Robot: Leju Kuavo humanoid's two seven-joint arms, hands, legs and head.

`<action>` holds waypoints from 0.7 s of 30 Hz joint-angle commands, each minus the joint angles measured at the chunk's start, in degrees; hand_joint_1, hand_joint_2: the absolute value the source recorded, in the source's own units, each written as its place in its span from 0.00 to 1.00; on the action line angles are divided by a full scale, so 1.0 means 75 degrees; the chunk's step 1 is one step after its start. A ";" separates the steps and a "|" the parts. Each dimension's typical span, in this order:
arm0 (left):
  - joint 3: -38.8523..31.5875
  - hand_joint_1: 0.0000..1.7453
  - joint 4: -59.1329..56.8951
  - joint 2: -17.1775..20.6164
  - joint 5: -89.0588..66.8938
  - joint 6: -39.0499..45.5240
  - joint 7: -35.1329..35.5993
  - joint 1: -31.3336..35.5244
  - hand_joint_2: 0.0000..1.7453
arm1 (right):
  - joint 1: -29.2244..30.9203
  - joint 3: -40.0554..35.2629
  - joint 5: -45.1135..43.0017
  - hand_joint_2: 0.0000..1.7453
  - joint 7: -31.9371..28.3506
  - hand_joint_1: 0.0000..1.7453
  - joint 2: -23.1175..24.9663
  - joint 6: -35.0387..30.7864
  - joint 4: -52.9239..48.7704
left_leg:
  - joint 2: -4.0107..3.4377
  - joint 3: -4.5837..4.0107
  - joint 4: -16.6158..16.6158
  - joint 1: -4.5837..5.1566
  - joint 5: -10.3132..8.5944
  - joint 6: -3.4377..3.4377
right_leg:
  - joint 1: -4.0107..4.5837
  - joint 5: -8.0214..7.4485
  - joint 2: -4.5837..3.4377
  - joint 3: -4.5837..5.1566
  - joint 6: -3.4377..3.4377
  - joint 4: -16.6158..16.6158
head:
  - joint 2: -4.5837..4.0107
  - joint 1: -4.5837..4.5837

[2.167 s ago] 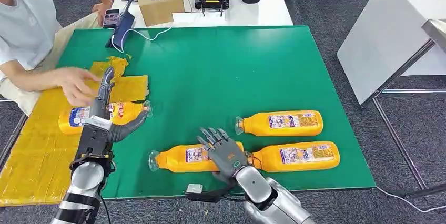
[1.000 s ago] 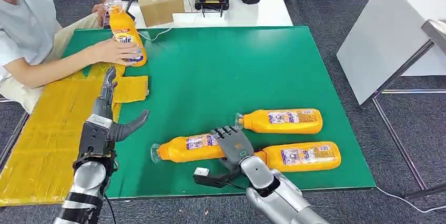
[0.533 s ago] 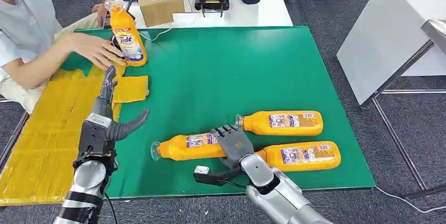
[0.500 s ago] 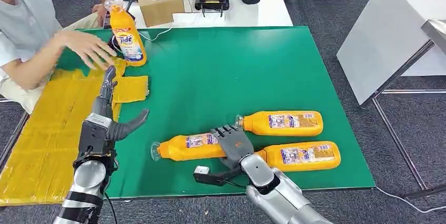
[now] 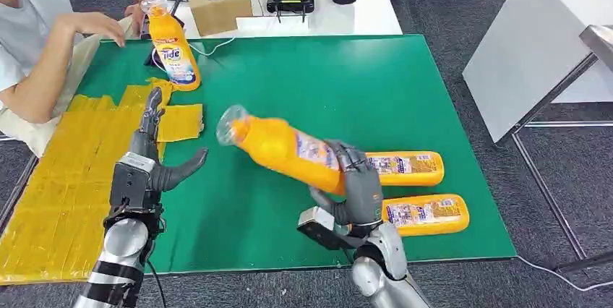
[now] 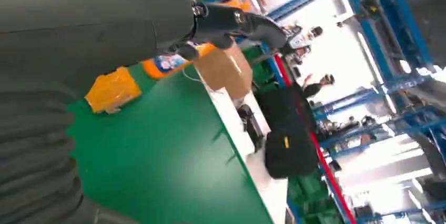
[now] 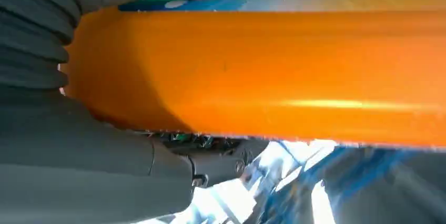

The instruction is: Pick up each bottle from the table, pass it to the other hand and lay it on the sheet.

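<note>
Plainly, the orange bottle (image 5: 285, 150) is held aloft over the green table (image 5: 376, 84), clamped at its base end by the right hand (image 5: 356, 189), so the smooth, stiff, seemingly full body is best taken mid-body by the empty, spread-fingered left hand (image 5: 148, 167).

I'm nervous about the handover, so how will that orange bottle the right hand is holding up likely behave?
The orange bottle looks rigid: it juts out past the right hand without sagging. Its glossy side may be slippery. Held near its base and tilted, it could pivot in the grip.
</note>
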State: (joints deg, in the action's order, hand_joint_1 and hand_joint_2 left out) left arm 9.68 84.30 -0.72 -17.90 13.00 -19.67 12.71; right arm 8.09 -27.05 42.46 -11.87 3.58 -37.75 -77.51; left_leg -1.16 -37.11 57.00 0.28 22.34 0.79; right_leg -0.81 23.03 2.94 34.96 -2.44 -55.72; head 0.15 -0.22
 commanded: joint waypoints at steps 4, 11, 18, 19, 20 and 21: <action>0.0373 0.00 0.0076 0.0106 0.0290 -0.0231 0.0131 -0.0118 1.00 | -0.0459 0.1442 -0.0577 1.00 -0.0258 1.00 0.0195 0.0161 -0.1030 | 0.0020 0.0050 0.0006 -0.0010 0.0027 -0.0009 | 0.0002 0.0028 -0.0025 -0.0062 0.0014 0.0000 | 0.0000 -0.0003; 0.0421 0.00 0.0107 0.0143 0.0471 -0.0478 0.0198 -0.0135 1.00 | -0.0445 0.1457 -0.0575 1.00 -0.0261 1.00 0.0210 0.0183 -0.0984 | 0.0018 0.0045 0.0002 -0.0010 0.0020 -0.0008 | 0.0003 0.0022 -0.0020 -0.0055 0.0011 0.0003 | 0.0000 -0.0003; 0.0717 0.00 -0.0002 0.0397 0.1437 -0.1886 0.0370 -0.0108 1.00 | -0.0370 0.1415 -0.0681 1.00 -0.0307 1.00 0.0206 0.0330 -0.0880 | 0.0012 0.0046 0.0000 -0.0008 0.0019 -0.0007 | 0.0001 0.0020 -0.0026 -0.0053 0.0011 0.0004 | 0.0000 -0.0003; 0.0990 0.00 -0.0083 0.0588 0.1981 -0.2819 0.0385 -0.0040 1.00 | -0.0280 0.1279 -0.1115 1.00 -0.0515 1.00 0.0170 0.0661 -0.0854 | 0.0012 0.0033 -0.0003 -0.0006 0.0011 -0.0006 | 0.0000 0.0014 -0.0020 -0.0041 0.0009 0.0005 | 0.0000 -0.0003; 0.1238 0.00 -0.0171 0.0696 0.2162 -0.3410 0.0282 0.0052 1.00 | -0.0100 0.1140 -0.1627 1.00 -0.0738 1.00 0.0173 0.1126 -0.0705 | 0.0013 0.0058 0.0000 -0.0010 0.0023 -0.0009 | 0.0002 0.0024 -0.0030 -0.0066 0.0014 0.0003 | 0.0000 0.0000; 0.1321 0.00 -0.0215 0.0674 0.2224 -0.3566 0.0245 0.0087 1.00 | -0.0020 0.1069 -0.1781 1.00 -0.0843 1.00 0.0191 0.1280 -0.0638 | 0.0009 0.0047 0.0003 -0.0010 0.0020 -0.0010 | 0.0002 0.0020 -0.0030 -0.0054 0.0013 0.0001 | 0.0000 -0.0003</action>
State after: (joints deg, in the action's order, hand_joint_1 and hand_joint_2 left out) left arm 12.11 86.20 -0.20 -8.95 1.64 -17.49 10.70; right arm 3.99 -17.62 37.75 -14.07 5.01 -35.76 -85.11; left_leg -1.12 -37.10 57.00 0.28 22.33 0.80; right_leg -0.81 23.05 2.97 34.90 -2.45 -55.73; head 0.15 -0.24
